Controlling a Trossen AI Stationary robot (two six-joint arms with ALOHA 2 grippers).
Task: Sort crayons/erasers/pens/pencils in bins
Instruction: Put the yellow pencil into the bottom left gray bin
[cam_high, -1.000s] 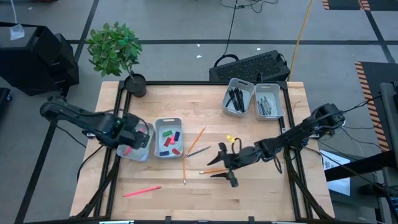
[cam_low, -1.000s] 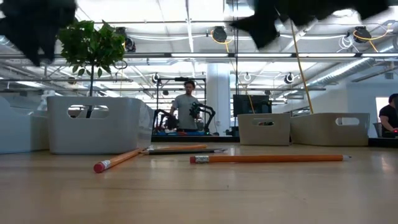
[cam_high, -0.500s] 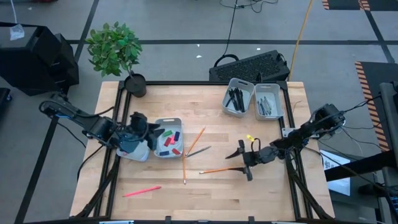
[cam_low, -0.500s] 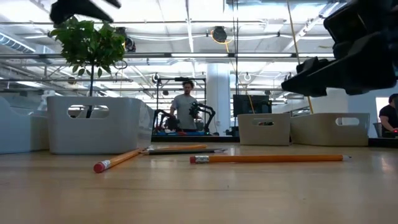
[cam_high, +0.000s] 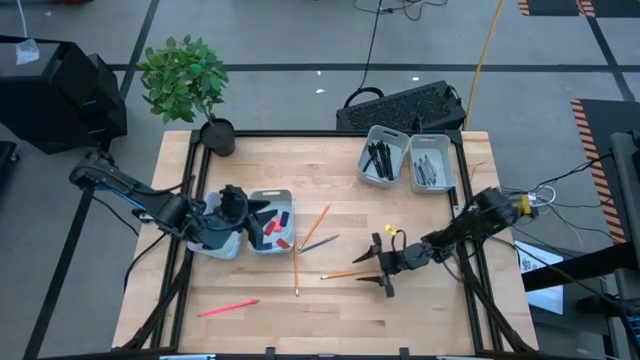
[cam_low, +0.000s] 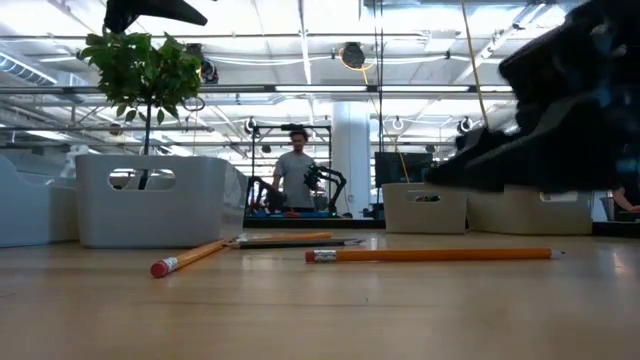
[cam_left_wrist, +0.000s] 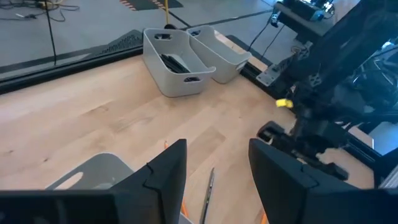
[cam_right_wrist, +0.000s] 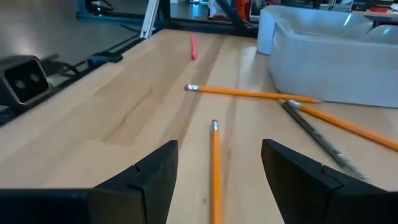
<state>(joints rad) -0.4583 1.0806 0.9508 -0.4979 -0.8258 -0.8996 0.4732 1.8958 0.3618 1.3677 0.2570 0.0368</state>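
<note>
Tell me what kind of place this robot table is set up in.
Probably an open-plan robotics lab or workshop: exposed ceiling pipes and lights, a person standing beside another robot rig in the background, and taped floor markings around the table.

From above I get even, bright light with only faint soft shadows under the arms; the wooden table (cam_high: 330, 190) shows no glare. The low view is strongly backlit: ceiling lamps (cam_low: 352, 55) across the upper frame burn bright, and the dark arm mass at upper right is a blurred silhouette. In my right wrist view the near pencil (cam_right_wrist: 215, 163) is sharp enough, while the bin (cam_right_wrist: 323, 56) at upper right looks washed out and soft.
</note>
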